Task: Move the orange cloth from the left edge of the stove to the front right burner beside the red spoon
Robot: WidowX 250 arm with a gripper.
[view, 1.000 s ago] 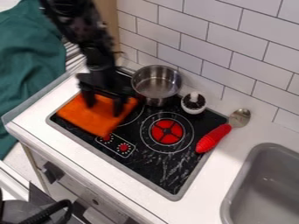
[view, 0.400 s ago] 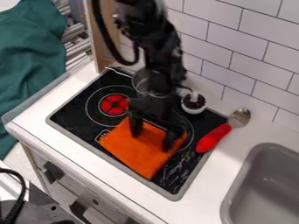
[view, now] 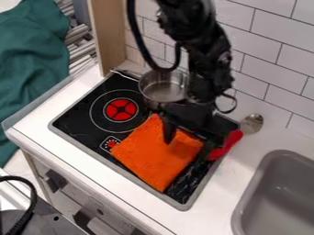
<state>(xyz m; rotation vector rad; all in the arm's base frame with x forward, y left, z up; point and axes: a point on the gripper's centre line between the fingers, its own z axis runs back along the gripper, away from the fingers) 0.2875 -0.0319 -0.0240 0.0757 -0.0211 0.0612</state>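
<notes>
The gripper (view: 189, 142) stands over the right half of the stove, its two fingers wide apart. One finger comes down over the orange cloth (view: 156, 153); the other is by the cloth's right corner, close to the red handle of the spoon (view: 252, 124). Whether the fingers press on the cloth, I cannot tell. The cloth lies spread on the black stovetop (view: 80, 117), covering the right burner. Just behind and left of the gripper is a metal pot (view: 160, 89). The arm hides the small white cup.
A grey sink (view: 279, 197) is set into the counter at the lower right. The tiled wall (view: 276, 59) runs behind the stove, and a wooden panel (view: 107, 34) stands at the back left. Green fabric (view: 30, 69) hangs at the left.
Gripper and orange cloth have gone from the left burner toward the right side of the stove, uncovering that burner. Since the middle frame, the gripper has shifted slightly further right.
</notes>
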